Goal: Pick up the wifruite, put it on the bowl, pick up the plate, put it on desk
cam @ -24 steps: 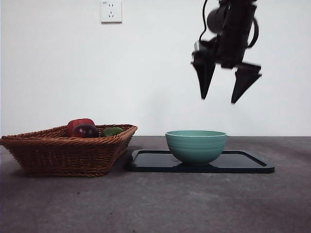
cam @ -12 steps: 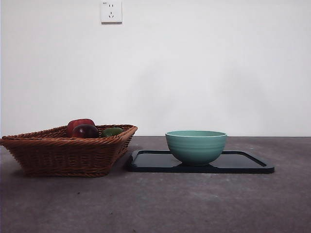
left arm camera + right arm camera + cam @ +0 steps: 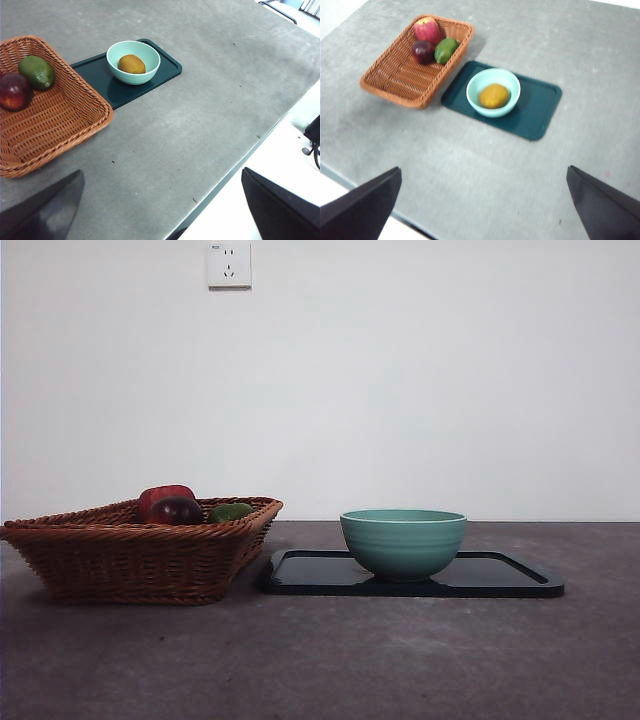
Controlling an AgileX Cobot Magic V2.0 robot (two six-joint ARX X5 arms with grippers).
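Brown-orange wifruite (image 3: 494,95) — one — in one bowl (image 3: 492,93); three basket fruits (image 3: 432,42)

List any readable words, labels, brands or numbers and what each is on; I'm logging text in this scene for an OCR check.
No text can be read in any view.
Wall socket: a tiny mark at its top left corner, too small to read.
Bowl, wifruite, dark tray, wicker basket and the fruit in it, desk: no words, labels or numbers visible.
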